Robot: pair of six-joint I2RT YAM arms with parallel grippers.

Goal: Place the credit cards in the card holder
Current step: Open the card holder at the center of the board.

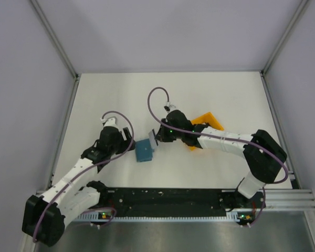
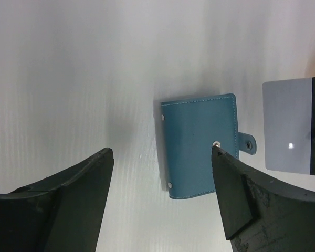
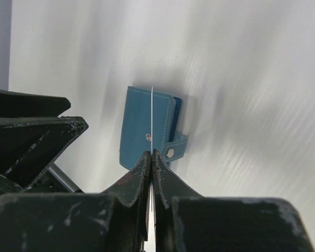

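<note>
White surface [image 1: 210, 94] carries everything. At left, the left arm [image 1: 79, 173] holds its jaws wide apart and empty, just left of the closed teal card holder [image 1: 144, 149], which lies flat with its snap tab unfastened. Just beside its right edge stands one credit card [image 2: 287, 126], held on edge. The right arm [image 1: 226, 142] has its jaws clamped on it. An orange rack [image 1: 207, 122] lies behind that arm.

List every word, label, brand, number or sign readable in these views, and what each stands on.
None can be read.
The flat teal-blue folding wallet shows only stitching and metal snaps.
The pale grey stiff rectangular card, pinched in the right gripper, shows a plain face with a dark band, no print.
The orange open-frame plastic rack is too small to tell.
</note>
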